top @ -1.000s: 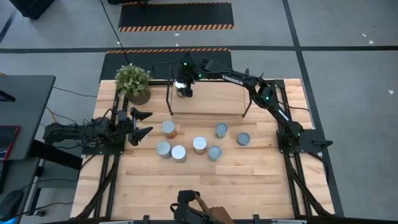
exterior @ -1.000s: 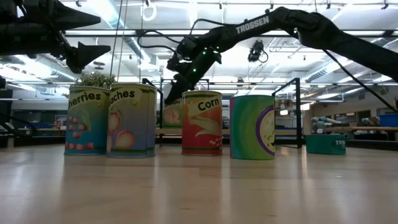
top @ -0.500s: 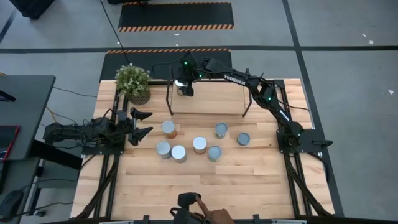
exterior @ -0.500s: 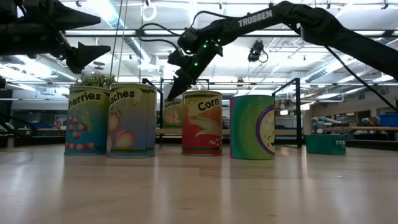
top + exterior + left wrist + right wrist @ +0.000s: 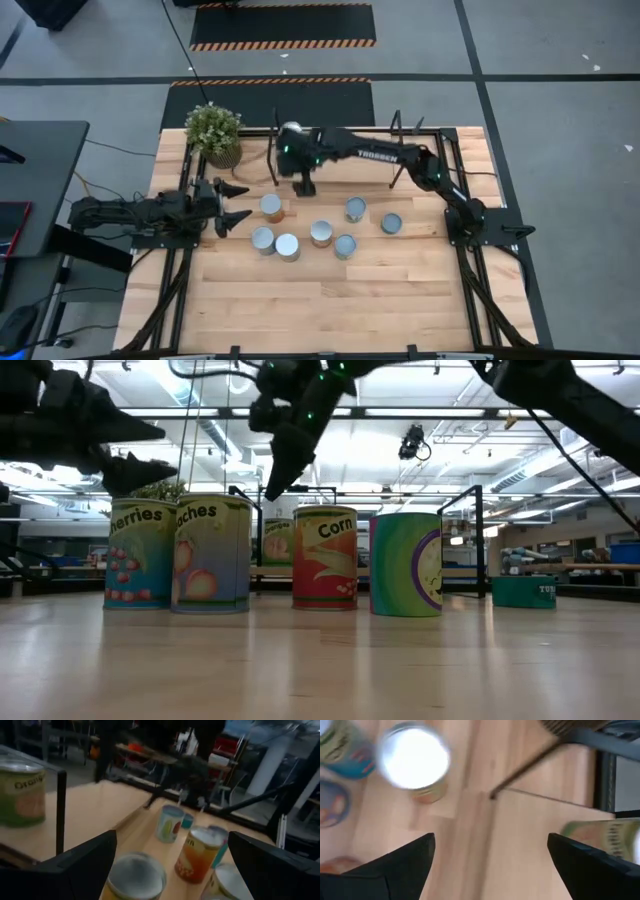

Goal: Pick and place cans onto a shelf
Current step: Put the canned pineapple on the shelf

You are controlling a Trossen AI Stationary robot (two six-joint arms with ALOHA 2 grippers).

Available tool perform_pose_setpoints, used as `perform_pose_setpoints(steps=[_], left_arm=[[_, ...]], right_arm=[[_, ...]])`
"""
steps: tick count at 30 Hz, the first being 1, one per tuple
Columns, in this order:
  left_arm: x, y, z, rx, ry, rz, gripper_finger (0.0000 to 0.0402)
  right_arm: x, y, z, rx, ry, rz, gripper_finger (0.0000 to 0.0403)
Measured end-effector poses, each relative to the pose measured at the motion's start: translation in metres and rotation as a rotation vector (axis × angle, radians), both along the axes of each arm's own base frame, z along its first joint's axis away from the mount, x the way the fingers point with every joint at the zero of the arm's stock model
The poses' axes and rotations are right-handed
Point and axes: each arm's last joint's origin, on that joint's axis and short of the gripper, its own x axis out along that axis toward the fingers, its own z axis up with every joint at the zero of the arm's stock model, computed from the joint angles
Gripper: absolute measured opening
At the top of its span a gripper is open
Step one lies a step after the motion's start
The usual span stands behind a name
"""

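One can (image 5: 290,130) stands on the shelf (image 5: 350,165); right gripper (image 5: 303,187), jaws wide and empty, hangs just in front, probably heading for the next can (image 5: 271,207), needing descent.

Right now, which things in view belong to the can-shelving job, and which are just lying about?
Job:
- seven loose cans
- shelved can
- shelf
- right pincer, open, between shelf and loose cans
- left pincer, open, left of the loose cans

Lying about:
- plant
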Motion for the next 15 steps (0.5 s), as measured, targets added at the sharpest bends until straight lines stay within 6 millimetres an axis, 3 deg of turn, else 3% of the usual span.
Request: perform_pose_setpoints(steps=[8,15], left_arm=[[0.004,0.004,0.010,-0.018,0.044,0.149,0.0389],[0.015,0.004,0.019,-0.063,0.251,0.190,0.0389]], right_arm=[[-0.004,0.052,0.008,-0.025,0.057,0.031,0.0368],[-0.011,0.060,-0.002,0.065,0.128,0.019,0.0356]])
